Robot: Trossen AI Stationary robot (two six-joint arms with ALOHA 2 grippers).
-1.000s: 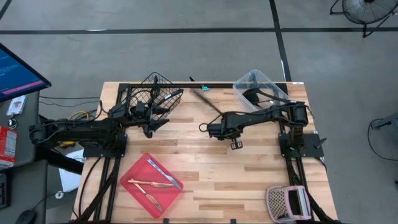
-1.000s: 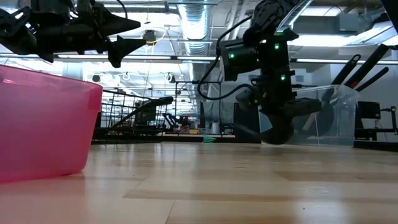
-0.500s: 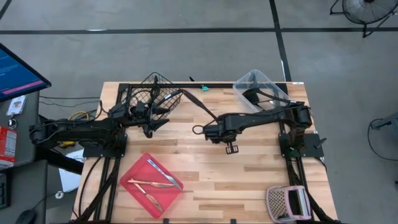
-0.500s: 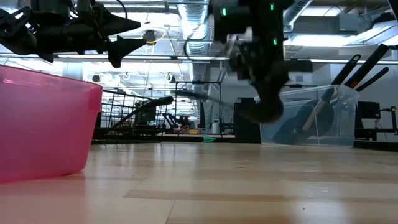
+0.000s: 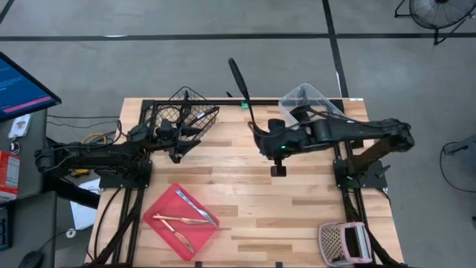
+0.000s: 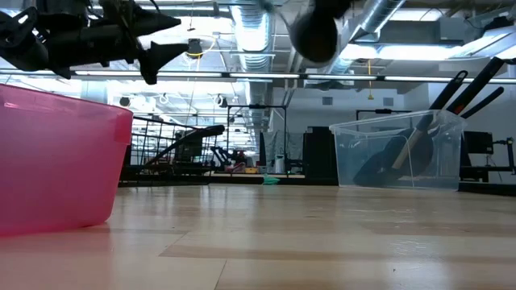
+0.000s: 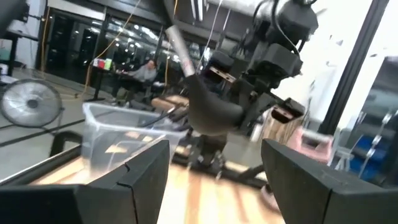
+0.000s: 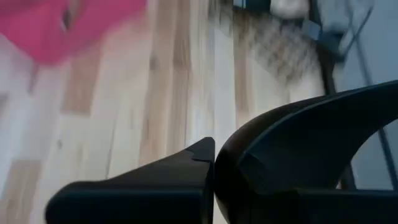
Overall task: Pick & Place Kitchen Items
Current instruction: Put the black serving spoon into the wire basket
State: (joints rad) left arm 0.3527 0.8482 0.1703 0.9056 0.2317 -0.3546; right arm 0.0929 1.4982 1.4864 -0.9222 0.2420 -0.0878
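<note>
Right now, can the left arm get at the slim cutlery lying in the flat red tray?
Probably yes. The left gripper is open and empty beside the black wire basket. The cutlery lies uncovered in the red tray, on the left arm's side, with bare table between.

Wooden table with boxes and baskets on it

The table is made of light wood strips. A red tray sits near the front left. A black wire basket sits at the far left. A clear plastic box sits at the far right. A small pink basket sits at the near right corner.
</note>
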